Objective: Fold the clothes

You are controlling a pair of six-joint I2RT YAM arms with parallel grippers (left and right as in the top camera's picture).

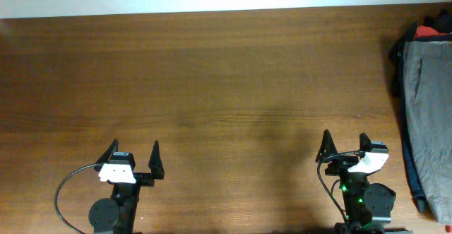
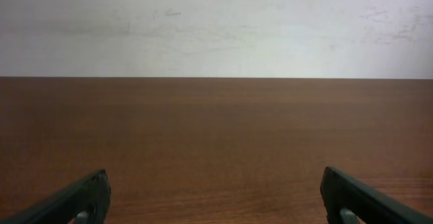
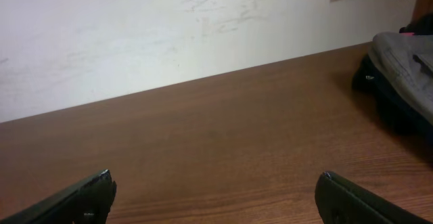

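Left fingers and right fingers spread wide, empty; shorts show only overhead and from right wrist

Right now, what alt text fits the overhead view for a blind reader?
Grey-olive shorts lie atop dark garments at the wooden table's right edge, untouched. The left gripper and right gripper sit open and empty at the near edge.

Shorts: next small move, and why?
Likely reach the right gripper toward the grey-olive shorts atop the dark garments at the right edge of the table: it sits nearest them, open and empty, and they lie untouched. The left gripper is open, farther off.
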